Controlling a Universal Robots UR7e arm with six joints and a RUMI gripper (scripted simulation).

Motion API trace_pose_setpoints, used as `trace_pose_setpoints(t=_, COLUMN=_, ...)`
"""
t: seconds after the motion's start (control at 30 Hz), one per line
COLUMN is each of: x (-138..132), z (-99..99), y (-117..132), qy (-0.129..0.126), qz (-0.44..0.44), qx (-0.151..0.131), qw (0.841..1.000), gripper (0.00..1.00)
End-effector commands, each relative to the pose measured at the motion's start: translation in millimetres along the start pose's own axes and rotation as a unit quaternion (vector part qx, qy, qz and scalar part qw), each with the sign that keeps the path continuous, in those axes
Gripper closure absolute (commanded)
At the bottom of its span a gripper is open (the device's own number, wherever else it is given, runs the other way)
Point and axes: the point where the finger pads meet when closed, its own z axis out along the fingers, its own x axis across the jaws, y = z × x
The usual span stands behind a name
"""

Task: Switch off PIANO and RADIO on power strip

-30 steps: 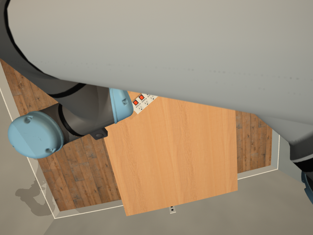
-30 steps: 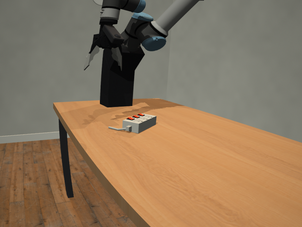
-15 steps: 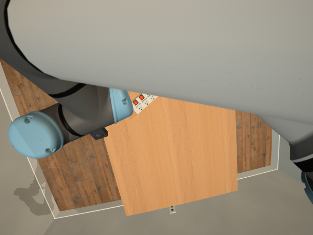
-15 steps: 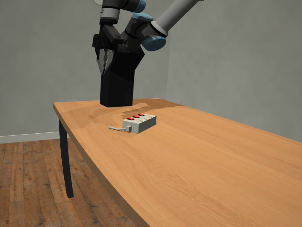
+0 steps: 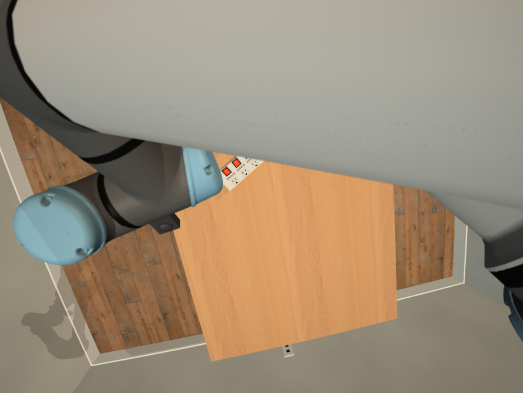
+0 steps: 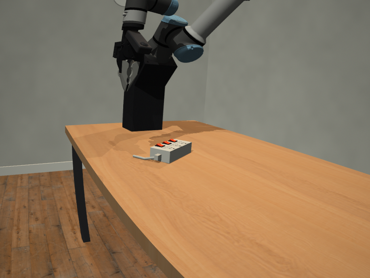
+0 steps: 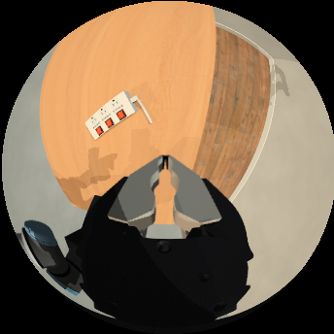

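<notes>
Light wood-grain tabletop [image 5: 296, 253] [image 6: 239, 203] [image 7: 146, 58]; white three-switch power strip [image 5: 232, 184] [image 6: 160, 151] [image 7: 91, 127] upright on it; grey cord [image 6: 144, 157] [image 7: 146, 113] beside strip's end; black pedestal [image 6: 143, 113] standing near one end.
</notes>
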Motion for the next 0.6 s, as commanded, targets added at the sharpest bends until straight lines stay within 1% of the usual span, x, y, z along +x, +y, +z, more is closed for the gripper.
trace_pose_setpoints(t=0.0, x=0.3, z=-0.2, y=-0.1, qy=0.000, qz=0.000, qx=0.000, qw=1.000, gripper=1.00)
trace_pose_setpoints(t=0.17, x=-0.5, z=0.5, y=0.1, qy=0.000, qz=0.000, qx=0.000, qw=1.000, gripper=1.00)
trace_pose_setpoints(t=0.3, x=-7.6, z=9.1, y=2.7, qy=-0.003, qz=-0.002, qx=-0.002, qw=1.000, gripper=1.00)
trace_pose_setpoints(t=0.37, x=-7.6, z=9.1, y=2.7, qy=-0.003, qz=-0.002, qx=-0.002, qw=1.000, gripper=1.00)
trace_pose_setpoints(t=0.47, x=-19.0, z=22.6, y=5.9, qy=-0.004, qz=-0.008, qx=-0.005, qw=1.000, gripper=1.00)
trace_pose_setpoints(t=0.57, x=-37.8, z=41.6, y=10.7, qy=-0.006, qz=-0.017, qx=-0.010, qw=1.000, gripper=1.00)
